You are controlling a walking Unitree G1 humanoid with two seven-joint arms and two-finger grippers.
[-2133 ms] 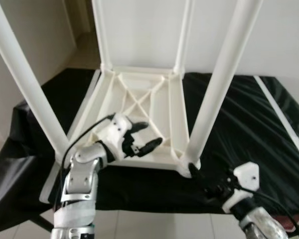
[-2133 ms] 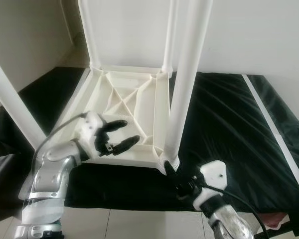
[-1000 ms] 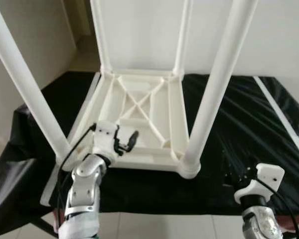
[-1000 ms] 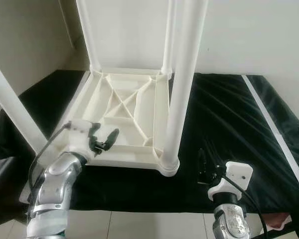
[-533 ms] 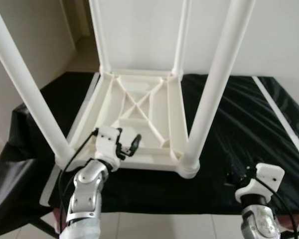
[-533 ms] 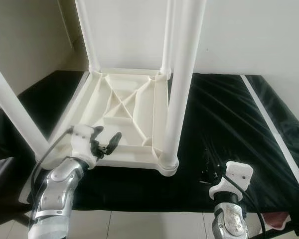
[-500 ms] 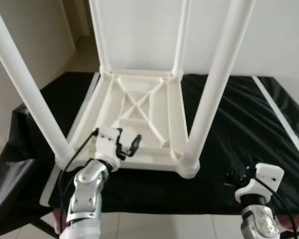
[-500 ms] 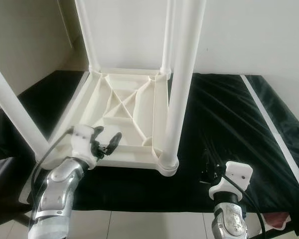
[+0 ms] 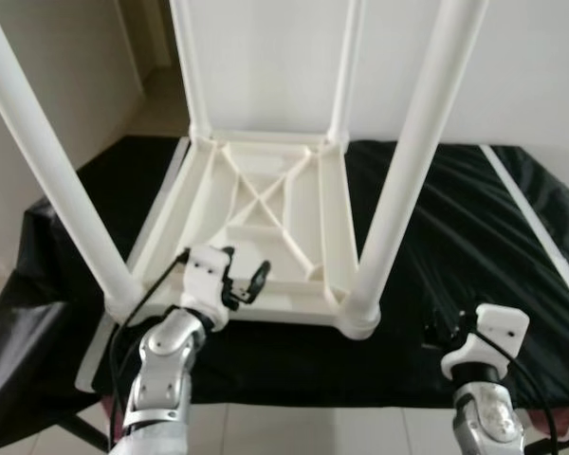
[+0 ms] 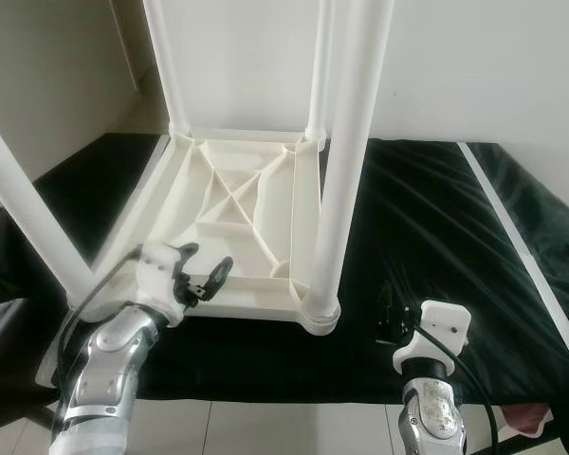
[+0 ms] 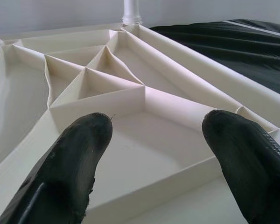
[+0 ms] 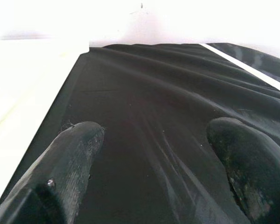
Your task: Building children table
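A white children's table (image 9: 266,218) lies upside down on a black-covered surface (image 9: 455,237), its ribbed underside facing up and its round legs (image 9: 412,152) standing upward. My left gripper (image 9: 251,282) is open just above the near edge of the tabletop, fingers (image 11: 74,158) spread over a ribbed compartment. My right gripper (image 10: 391,320) is open low over the black cover, right of the near right leg (image 10: 346,142), holding nothing.
A white strip (image 9: 531,218) runs along the black cover at the right. A pale wall stands behind the table. The cover's front edge drops to a tiled floor (image 9: 294,427). Black cloth (image 12: 168,116) lies before the right gripper.
My right gripper has left the near right leg's base and drawn back to the right. My left gripper has pulled back toward the tabletop's near edge.
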